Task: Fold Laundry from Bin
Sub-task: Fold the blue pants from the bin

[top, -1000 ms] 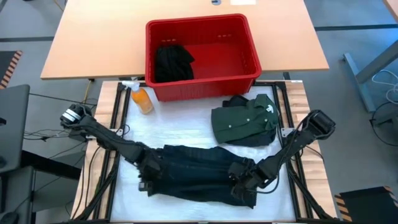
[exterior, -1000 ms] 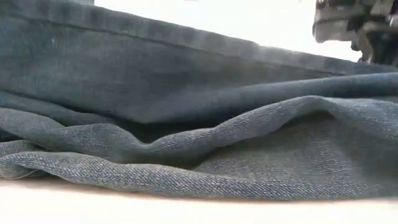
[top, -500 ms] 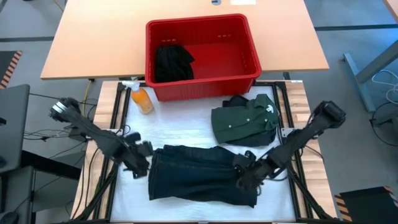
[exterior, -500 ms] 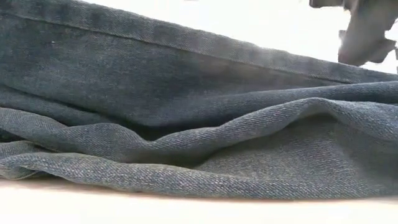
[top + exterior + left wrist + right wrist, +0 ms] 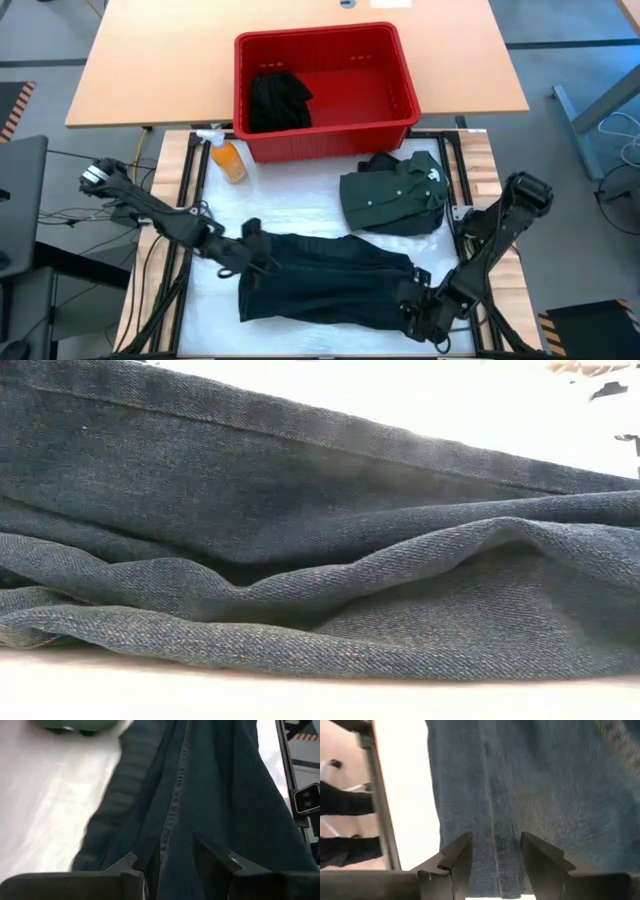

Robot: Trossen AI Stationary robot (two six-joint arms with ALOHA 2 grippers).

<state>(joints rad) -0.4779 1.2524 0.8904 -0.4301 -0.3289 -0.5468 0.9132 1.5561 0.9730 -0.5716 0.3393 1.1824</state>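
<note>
White sheeting covers the near surface [image 5: 300, 215], and a tan wooden tabletop [image 5: 160, 60] lies beyond it. On the far side, the red bin [image 5: 325, 90] is seen with a black garment [image 5: 275, 98] bunched against its left inner wall. Just beside the bin's left front corner an orange spray bottle [image 5: 226, 158] lies on the sheeting. A dark green collared shirt [image 5: 392, 193], folded with its white neck label showing, is placed right of centre, near the bin's front wall.

Dark blue jeans [image 5: 325, 280] are spread across the near middle of the sheeting; in the low view their rumpled folds [image 5: 300, 560] fill nearly the whole picture.

The left claw [image 5: 250, 258] is set at the jeans' left edge. In its wrist view the two fingers [image 5: 127, 865] are parted over the denim [image 5: 210, 795], with a ridge of cloth running between them; whether the cloth is pinched cannot be told.

The right claw [image 5: 415, 312] is placed at the jeans' near right corner. In its wrist view the fingers [image 5: 457, 855] stand apart above the denim [image 5: 520, 780], released, with nothing gripped between them.
</note>
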